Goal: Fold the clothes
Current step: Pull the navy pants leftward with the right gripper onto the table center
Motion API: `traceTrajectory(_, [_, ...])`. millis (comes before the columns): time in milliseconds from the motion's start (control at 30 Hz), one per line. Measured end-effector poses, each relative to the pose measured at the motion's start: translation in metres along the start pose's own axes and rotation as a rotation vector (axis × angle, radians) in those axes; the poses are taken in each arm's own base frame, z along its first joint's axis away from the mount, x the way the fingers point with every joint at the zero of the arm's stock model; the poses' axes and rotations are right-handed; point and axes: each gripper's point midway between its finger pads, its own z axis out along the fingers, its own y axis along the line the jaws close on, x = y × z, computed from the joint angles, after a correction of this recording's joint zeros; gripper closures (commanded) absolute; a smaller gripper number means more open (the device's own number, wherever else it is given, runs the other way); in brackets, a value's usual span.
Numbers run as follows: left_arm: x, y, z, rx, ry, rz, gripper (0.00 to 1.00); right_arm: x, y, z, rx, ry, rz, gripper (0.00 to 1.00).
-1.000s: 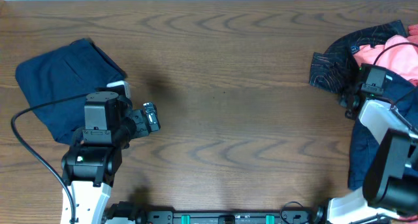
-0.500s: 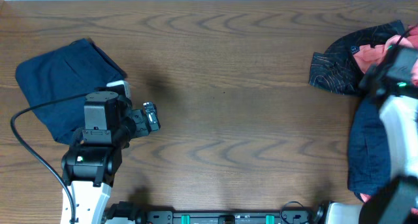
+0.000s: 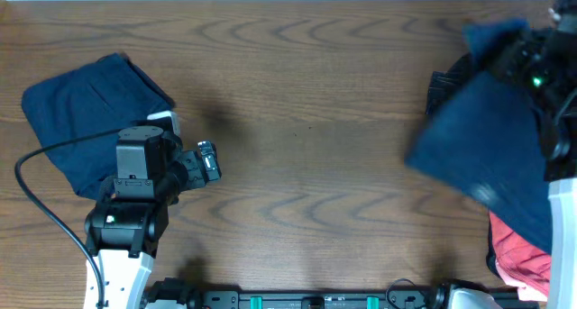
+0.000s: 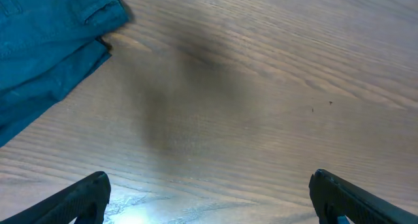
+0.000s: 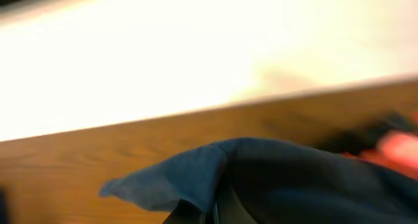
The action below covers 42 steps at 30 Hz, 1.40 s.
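Note:
A folded navy garment (image 3: 86, 120) lies flat at the table's left; its corner (image 4: 46, 41) shows in the left wrist view. My left gripper (image 3: 209, 162) hovers open just right of it over bare wood, fingertips (image 4: 88, 194) wide apart with nothing between them. At the far right my right gripper (image 5: 219, 211) is shut on a fold of navy shorts (image 5: 281, 178). The shorts (image 3: 487, 138) hang lifted and blurred below my right arm (image 3: 541, 75). A black patterned piece (image 3: 440, 82) peeks out behind them, and a salmon-red piece (image 3: 518, 255) lies at the lower right.
The table's far edge (image 5: 196, 113) runs close behind the right gripper, with a pale wall beyond. A black cable (image 3: 36, 178) loops from the left arm across the folded garment's side.
My right gripper shut on the navy shorts in the pile and lifted them up and toward the far edge; they now hang spread over the pile. The left arm has not moved.

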Motion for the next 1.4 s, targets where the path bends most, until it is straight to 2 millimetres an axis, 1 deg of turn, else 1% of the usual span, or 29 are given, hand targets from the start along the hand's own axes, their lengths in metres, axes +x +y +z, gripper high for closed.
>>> traceTrajectory(67, [0.000,0.000,0.000,0.000,0.000,0.000,0.02,-0.001,0.031,0.005,-0.090,-0.009,-0.006,0.99])
traceTrajectory(167, [0.000,0.000,0.000,0.000,0.000,0.000,0.02,0.006,0.077,0.024,-0.219,0.005,-0.012,0.99])
traceTrajectory(200, [0.000,0.000,0.000,0.000,0.000,0.000,0.02,0.010,0.086,0.031,-0.245,0.014,-0.011,0.99])
traceTrajectory(233, [0.000,0.000,0.000,0.000,0.000,0.000,0.02,0.017,0.097,0.043,-0.274,0.033,-0.009,0.98])
traceTrajectory(267, [0.000,0.000,0.000,0.000,0.000,0.000,0.02,0.024,0.105,0.053,-0.294,0.051,-0.006,0.94])
traceTrajectory(300, [0.000,0.000,0.000,0.000,0.000,0.000,0.02,0.035,0.113,0.066,-0.309,0.079,0.000,0.79])
traceTrajectory(333, [0.000,0.000,0.000,0.000,0.000,0.000,0.02,0.045,0.118,0.077,-0.316,0.107,0.006,0.63])
traceTrajectory(367, [0.000,0.000,0.000,0.000,0.000,0.000,0.02,0.058,0.121,0.090,-0.316,0.139,0.008,0.41])
traceTrajectory(433, [0.000,0.000,0.000,0.000,-0.002,0.000,0.02,0.082,0.121,0.113,-0.288,0.198,0.009,0.16])
traceTrajectory(467, [-0.001,0.000,0.000,0.001,-0.004,0.000,0.02,0.092,0.119,0.121,-0.265,0.220,0.008,0.05])
traceTrajectory(500, [-0.002,-0.001,0.000,0.002,-0.007,0.001,0.02,0.105,0.110,0.132,-0.217,0.248,0.010,0.01])
traceTrajectory(567, [-0.002,-0.001,0.000,0.003,-0.007,0.001,0.02,0.120,0.094,0.140,-0.137,0.291,0.009,0.01])
traceTrajectory(633, [-0.002,-0.001,0.000,0.006,-0.007,-0.004,0.02,0.132,0.073,0.140,-0.047,0.334,0.007,0.01])
traceTrajectory(700, [-0.002,-0.002,0.000,0.008,-0.007,-0.026,0.02,0.139,0.048,0.133,0.050,0.374,0.009,0.01])
traceTrajectory(767, [-0.002,-0.002,0.000,0.012,-0.009,-0.065,0.02,0.148,0.020,0.120,0.155,0.431,0.014,0.01])
traceTrajectory(800, [-0.004,-0.003,0.000,0.017,-0.014,-0.096,0.02,0.154,0.002,0.109,0.219,0.474,0.017,0.01])
traceTrajectory(833, [-0.006,-0.005,0.001,0.025,-0.020,-0.114,0.02,0.157,-0.009,0.101,0.261,0.497,0.020,0.01])
traceTrajectory(900, [-0.012,-0.012,0.003,0.063,-0.034,-0.147,0.02,0.159,-0.038,0.079,0.359,0.539,0.036,0.01])
traceTrajectory(967, [-0.016,-0.022,0.007,0.117,-0.030,-0.164,0.02,0.158,-0.060,0.058,0.432,0.563,0.058,0.01])
traceTrajectory(1033, [-0.015,-0.034,0.017,0.177,0.010,-0.177,0.02,0.156,-0.084,0.034,0.508,0.589,0.092,0.01])
traceTrajectory(1100, [-0.009,-0.043,0.026,0.212,0.054,-0.181,0.02,0.156,-0.099,0.017,0.556,0.607,0.118,0.01])
traceTrajectory(1233, [0.010,-0.070,0.056,0.280,0.181,-0.177,0.02,0.162,-0.130,-0.012,0.655,0.658,0.180,0.01])
traceTrajectory(1333, [0.026,-0.093,0.076,0.321,0.255,-0.157,0.02,0.167,-0.143,-0.024,0.695,0.685,0.212,0.01])
traceTrajectory(1400, [0.039,-0.112,0.091,0.354,0.299,-0.135,0.02,0.169,-0.148,-0.030,0.713,0.700,0.226,0.01])
